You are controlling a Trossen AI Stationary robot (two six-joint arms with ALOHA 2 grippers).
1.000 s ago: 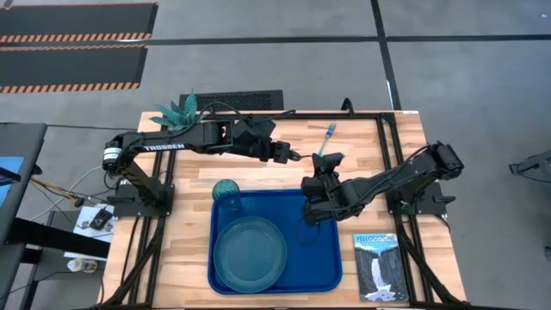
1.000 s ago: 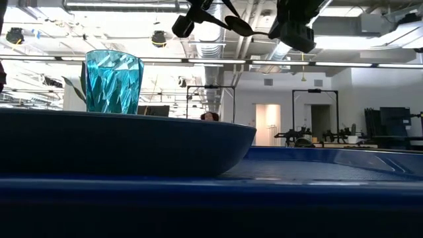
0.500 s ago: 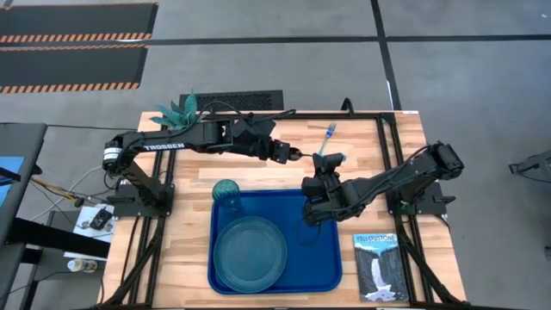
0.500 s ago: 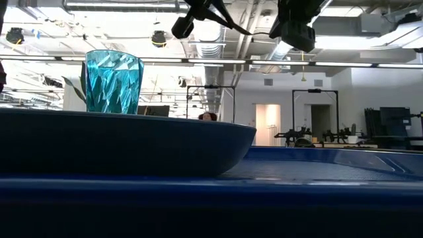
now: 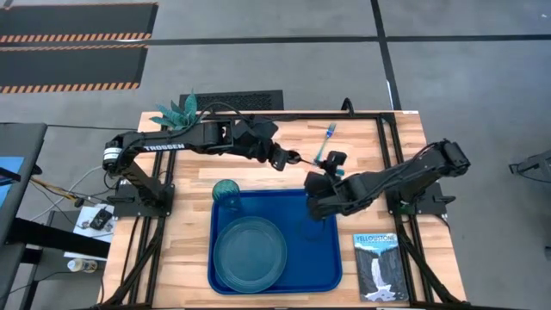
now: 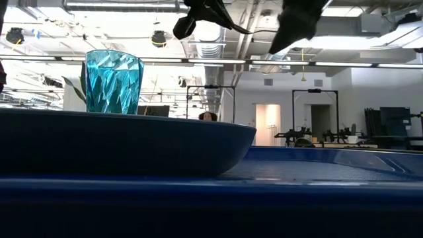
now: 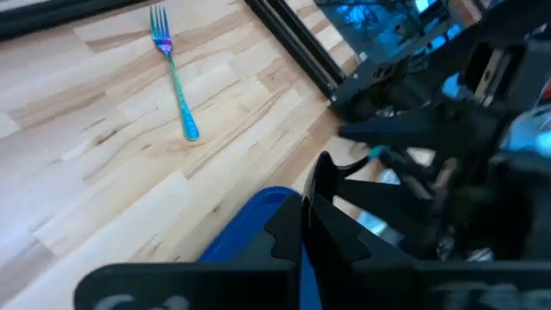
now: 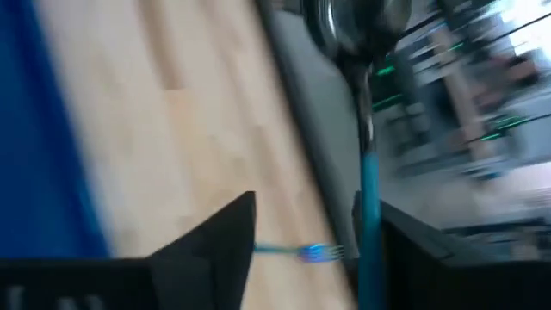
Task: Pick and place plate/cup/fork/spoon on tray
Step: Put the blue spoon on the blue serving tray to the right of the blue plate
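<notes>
The spoon (image 8: 368,172), with a shiny bowl and a teal handle, hangs in the air over the table just beyond the tray's (image 5: 323,258) far edge. My left gripper (image 5: 288,158) is shut on its bowl end. My right gripper (image 5: 323,169) stands open, with a finger on either side of the handle; whether one touches it I cannot tell. The plate (image 5: 250,251) lies flat in the tray. The cup (image 5: 225,189) stands upright in the tray's far left corner. The fork (image 5: 328,136) lies flat on the wood beyond both grippers. My left gripper holds the spoon at its bowl end (image 8: 353,17); its own shut fingers (image 7: 312,202) hide the exact place. It comes from the table's left, slanting down. The spoon is lifted clear of the table, and its handle (image 7: 376,153) points toward my right gripper.
A Yellowstone book (image 5: 377,265) lies right of the tray near the front edge. A pot with a teal plant (image 5: 179,110) stands at the far left corner. Black frame rails (image 5: 383,146) run along the table's sides. Bare wood lies around the fork.
My left gripper has shut on the spoon's bowl end. My right gripper has rolled at the wrist and opened, letting go of the handle. The spoon stays aloft between the two grippers, and its bowl has turned edge-on to the low view.
</notes>
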